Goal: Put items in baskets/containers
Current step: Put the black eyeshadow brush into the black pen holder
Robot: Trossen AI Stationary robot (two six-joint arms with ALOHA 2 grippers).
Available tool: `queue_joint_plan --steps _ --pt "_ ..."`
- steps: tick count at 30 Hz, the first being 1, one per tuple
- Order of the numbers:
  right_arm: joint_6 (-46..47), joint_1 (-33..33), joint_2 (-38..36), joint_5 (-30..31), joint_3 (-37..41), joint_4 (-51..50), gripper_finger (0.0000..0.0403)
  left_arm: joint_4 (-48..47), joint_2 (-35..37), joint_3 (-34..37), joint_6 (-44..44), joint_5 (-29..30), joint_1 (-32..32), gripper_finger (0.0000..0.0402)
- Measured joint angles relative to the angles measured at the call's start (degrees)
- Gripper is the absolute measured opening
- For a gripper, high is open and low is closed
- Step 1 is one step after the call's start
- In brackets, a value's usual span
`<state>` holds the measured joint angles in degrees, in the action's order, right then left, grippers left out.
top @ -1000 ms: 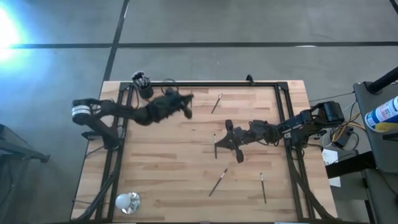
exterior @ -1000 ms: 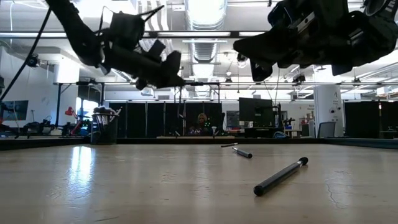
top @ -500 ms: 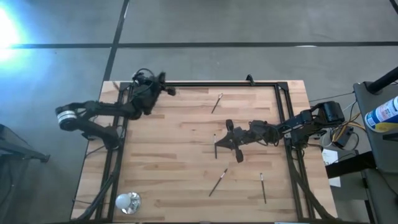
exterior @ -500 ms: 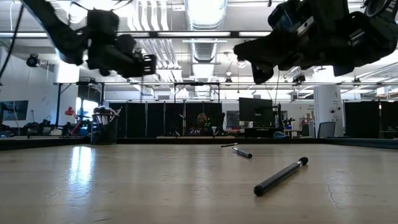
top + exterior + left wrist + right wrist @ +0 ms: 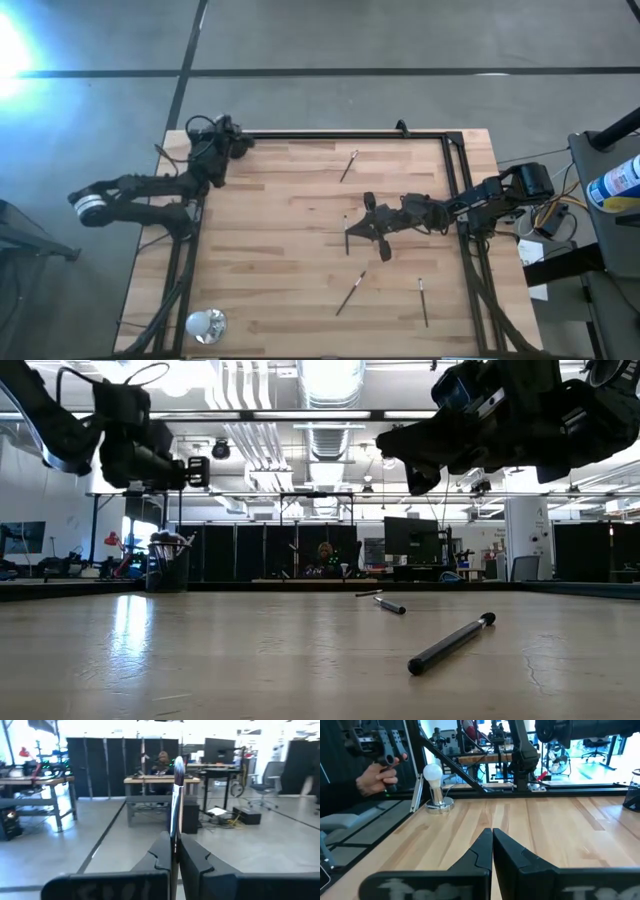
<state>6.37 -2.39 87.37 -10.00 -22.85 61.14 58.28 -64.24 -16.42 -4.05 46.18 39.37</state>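
My left gripper [image 5: 240,141] hovers at the table's far left corner, shut on a thin makeup brush [image 5: 176,795]. The black cup [image 5: 168,566] stands below it with several brushes sticking out; in the high view the arm hides it. My right gripper [image 5: 352,232] hangs shut over the table's middle, above a short brush [image 5: 346,236]. Three more brushes lie flat on the wood: one toward the far edge [image 5: 348,165] and two toward the near edge [image 5: 350,292] [image 5: 422,301]. My left gripper pinches the brush's dark handle [image 5: 173,840] between its two fingers [image 5: 160,855]. The brush stands upright across the fingers, and its bristle head [image 5: 178,766] sticks up above them. It is lifted clear of the table, with the gripper about level.
A shiny round whitish object [image 5: 205,323] stands at the near left corner. Black frame rails [image 5: 350,135] run along the far, left and right edges. A person's hand [image 5: 376,776] shows beyond the table in the right wrist view. Bare wood lies between the two arms.
My left gripper has swung with the brush from the far middle of the table toward the far left corner, and now stands over the cup. The right arm and the loose brushes have kept still.
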Motion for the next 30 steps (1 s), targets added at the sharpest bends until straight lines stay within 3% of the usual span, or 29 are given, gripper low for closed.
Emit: queue_joint_plan --steps 13,20,30 --pt "-0.25 0.02 0.00 1.03 0.02 -0.21 0.0008 -2.36 -3.59 0.11 4.12 -4.25 7.79 0.0011" --pt "-0.36 0.00 0.00 1.03 0.02 -0.50 0.0008 -2.40 -7.41 0.12 5.96 -4.93 8.64 0.0011" --pt "-0.37 0.00 0.00 1.03 0.02 -0.52 0.0008 -8.81 -7.62 0.12 8.20 -4.85 8.92 0.0012"
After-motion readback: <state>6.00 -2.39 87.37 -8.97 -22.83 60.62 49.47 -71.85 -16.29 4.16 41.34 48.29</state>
